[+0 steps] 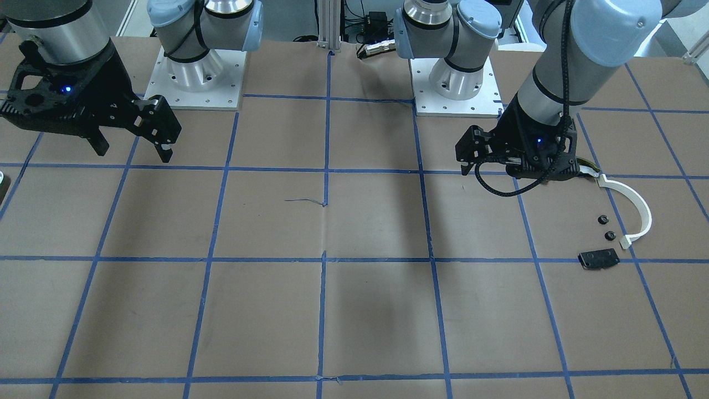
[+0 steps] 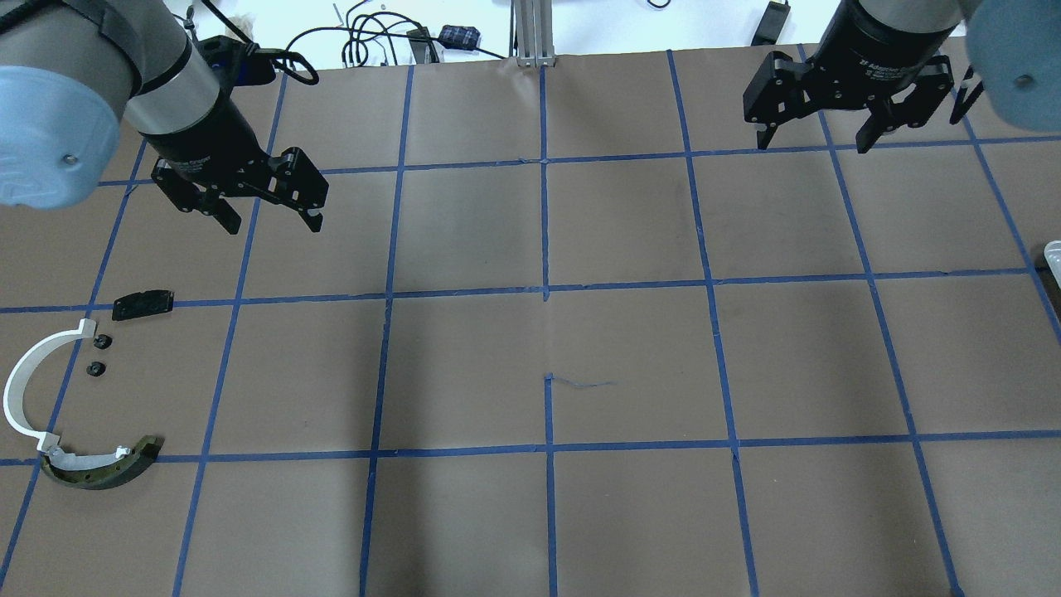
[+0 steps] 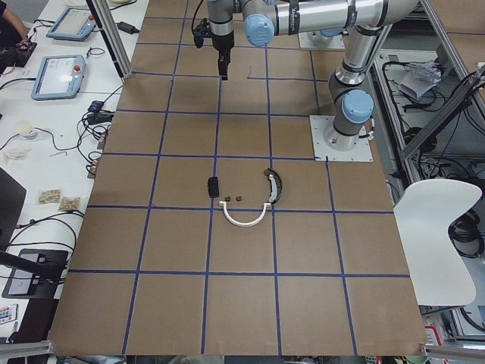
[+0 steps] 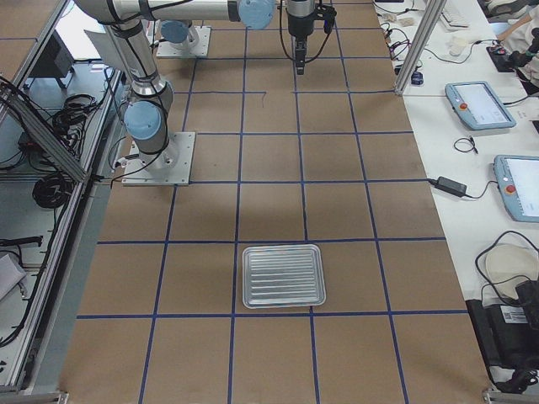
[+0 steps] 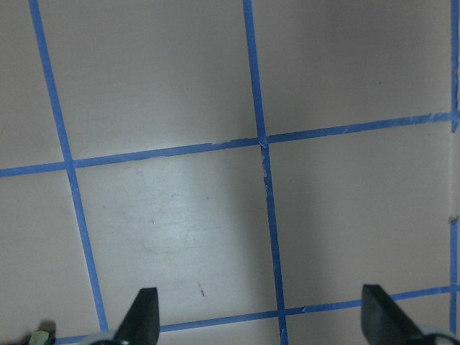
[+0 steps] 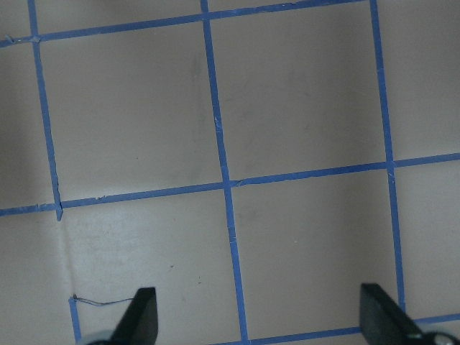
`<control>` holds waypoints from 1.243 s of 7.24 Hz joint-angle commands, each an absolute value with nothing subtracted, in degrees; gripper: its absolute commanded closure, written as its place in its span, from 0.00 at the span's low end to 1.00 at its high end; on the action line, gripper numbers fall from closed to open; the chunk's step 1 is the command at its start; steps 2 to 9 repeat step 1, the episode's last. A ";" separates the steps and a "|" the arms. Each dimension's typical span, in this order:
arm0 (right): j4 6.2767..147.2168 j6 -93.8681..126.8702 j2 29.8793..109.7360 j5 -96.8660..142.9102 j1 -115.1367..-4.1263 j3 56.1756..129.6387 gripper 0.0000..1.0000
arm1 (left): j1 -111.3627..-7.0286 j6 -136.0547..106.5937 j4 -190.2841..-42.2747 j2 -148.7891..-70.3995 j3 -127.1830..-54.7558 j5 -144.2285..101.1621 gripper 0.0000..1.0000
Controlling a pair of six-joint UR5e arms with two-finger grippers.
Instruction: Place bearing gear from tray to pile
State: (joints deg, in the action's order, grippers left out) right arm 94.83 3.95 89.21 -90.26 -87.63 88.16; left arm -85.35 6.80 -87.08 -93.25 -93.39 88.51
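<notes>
Brown gridded table [image 2: 630, 365], pile [image 2: 91, 477] near left gripper [image 2: 273, 222] — not touching, jaws apart

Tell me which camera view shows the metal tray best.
The exterior right view: the whole tray lies unobstructed. Overhead and front-facing views catch only a sliver at their edges; exterior left and both wrist views miss it.

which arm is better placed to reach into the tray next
Right. The tray lies at the table's end on the robot's right, and the right gripper hangs open and empty on that side. The left gripper, also open, is far across, by the pile.
</notes>
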 commanded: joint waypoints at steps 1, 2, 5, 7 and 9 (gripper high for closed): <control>94.83 3.96 89.21 -90.26 -87.63 88.15 0.00 | -85.69 6.06 -87.36 -92.90 -93.34 88.51 0.00; 94.83 3.96 89.21 -90.26 -87.63 88.15 0.00 | -85.69 6.06 -87.36 -92.90 -93.34 88.51 0.00; 94.83 3.96 89.21 -90.26 -87.63 88.15 0.00 | -85.69 6.06 -87.36 -92.90 -93.34 88.51 0.00; 94.83 3.96 89.21 -90.26 -87.63 88.15 0.00 | -85.69 6.06 -87.36 -92.90 -93.34 88.51 0.00; 94.83 3.96 89.21 -90.26 -87.63 88.15 0.00 | -85.69 6.06 -87.36 -92.90 -93.34 88.51 0.00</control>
